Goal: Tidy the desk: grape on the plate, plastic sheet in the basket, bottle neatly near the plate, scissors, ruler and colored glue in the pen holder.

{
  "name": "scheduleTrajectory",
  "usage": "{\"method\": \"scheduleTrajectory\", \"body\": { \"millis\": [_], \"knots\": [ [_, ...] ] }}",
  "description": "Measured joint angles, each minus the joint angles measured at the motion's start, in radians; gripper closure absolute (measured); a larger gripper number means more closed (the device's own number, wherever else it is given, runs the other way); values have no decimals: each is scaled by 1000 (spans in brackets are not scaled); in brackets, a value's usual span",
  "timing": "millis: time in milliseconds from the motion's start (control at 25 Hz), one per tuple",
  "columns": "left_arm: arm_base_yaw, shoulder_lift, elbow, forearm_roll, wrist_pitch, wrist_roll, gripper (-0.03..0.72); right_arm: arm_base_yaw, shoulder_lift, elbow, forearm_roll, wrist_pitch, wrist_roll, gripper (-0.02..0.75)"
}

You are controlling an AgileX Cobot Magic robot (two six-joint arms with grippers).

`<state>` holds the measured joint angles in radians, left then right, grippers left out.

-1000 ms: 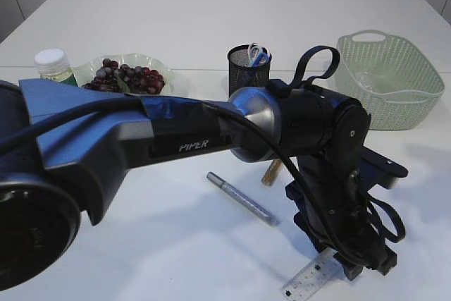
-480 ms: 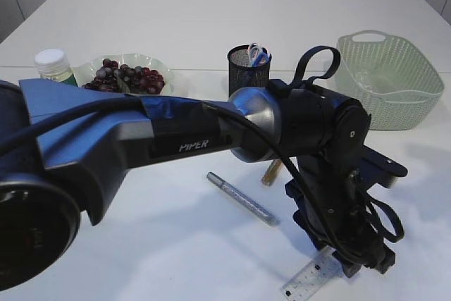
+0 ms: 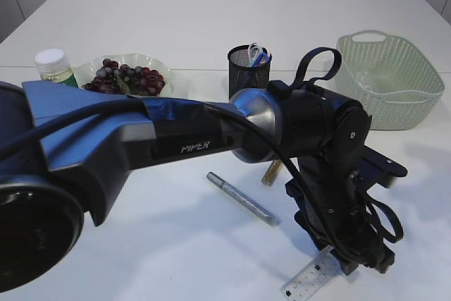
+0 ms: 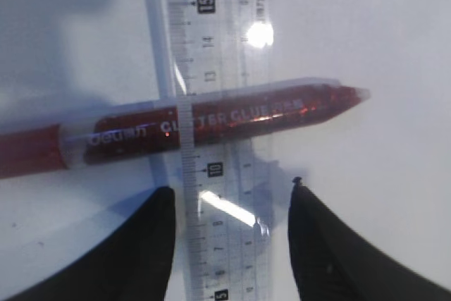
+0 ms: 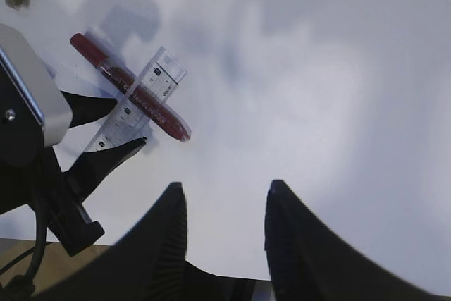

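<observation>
Two black fingers of the left gripper (image 4: 229,234) stand apart, straddling the clear plastic ruler (image 4: 211,139), which lies over the red glitter glue pen (image 4: 204,123). Ruler pickup looks underway; closing must miss the pen. Right gripper (image 5: 222,234) hangs spread, empty. Far back waits the black mesh pen holder (image 3: 248,68).

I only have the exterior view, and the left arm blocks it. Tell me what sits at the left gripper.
Observer: The clear ruler lies lengthwise inside the left gripper, whose jaws are open on either side of it.
Operator: Report anything in the way.
Observer: A red glue pen crosses the ruler just past the fingertips.
Operator: Give me the right gripper.
Observer: The right gripper is open and empty over the bare table.
</observation>
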<state>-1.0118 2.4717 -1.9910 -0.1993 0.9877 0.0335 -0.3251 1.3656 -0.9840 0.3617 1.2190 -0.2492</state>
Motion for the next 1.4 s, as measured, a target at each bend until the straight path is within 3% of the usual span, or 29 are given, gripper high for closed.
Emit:
{"method": "scheduleTrajectory", "body": {
  "millis": [360, 1120, 1400],
  "knots": [
    [0, 7, -4, 4, 0, 0, 421, 0, 0, 0, 0, 0, -2, 428],
    [0, 7, -12, 14, 69, -22, 430, 0, 0, 0, 1, 0, -4, 428],
    [0, 16, -86, 25, 118, -26, 460, 0, 0, 0, 1, 0, -4, 428]
  ]
}}
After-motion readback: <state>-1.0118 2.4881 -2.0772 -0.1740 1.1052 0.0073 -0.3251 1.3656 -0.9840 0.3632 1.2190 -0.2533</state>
